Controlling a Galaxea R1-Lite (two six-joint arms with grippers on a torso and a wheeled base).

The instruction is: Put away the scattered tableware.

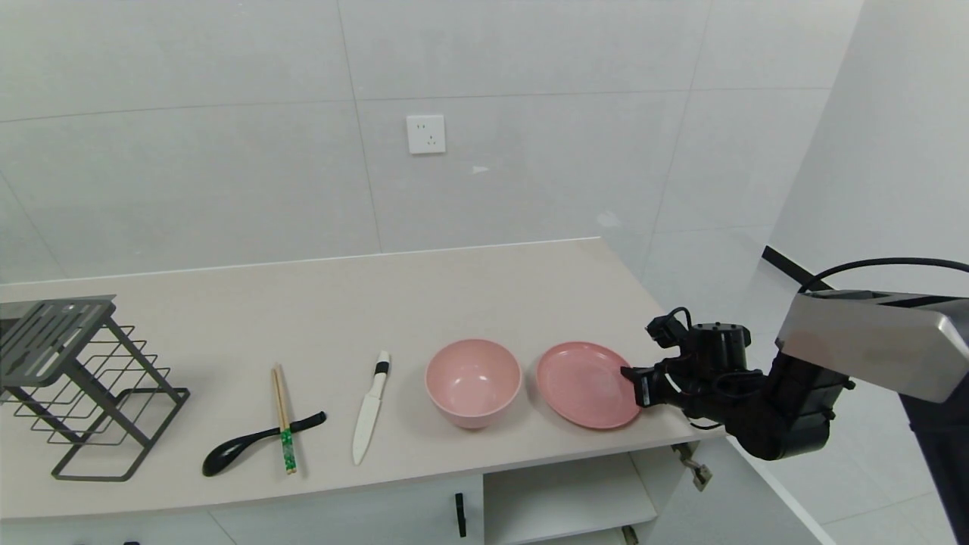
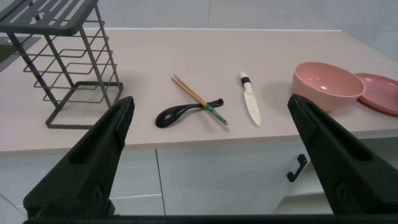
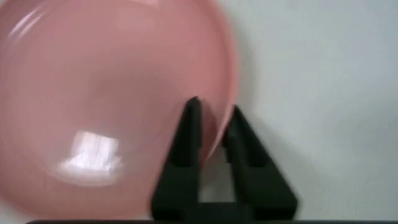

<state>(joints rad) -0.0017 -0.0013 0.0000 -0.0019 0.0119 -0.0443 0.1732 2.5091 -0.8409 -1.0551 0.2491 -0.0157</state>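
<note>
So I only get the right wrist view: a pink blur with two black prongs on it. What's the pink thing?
Observer: A shallow round pink plastic plate, lying near the right end of a pale beige countertop.
Operator: Anything beside it?
Observer: A deep round pink plastic bowl stands just to its left, apart from it.
Operator: And the other arm?
Observer: The left tool hangs open in front of the counter, facing a black plastic spoon with wooden chopsticks lying across its handle.

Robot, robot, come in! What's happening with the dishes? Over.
Left hand open, empty. Right hand pinching pink plate by its rim, plate on counter. Pink bowl beside it, not touching.
</note>
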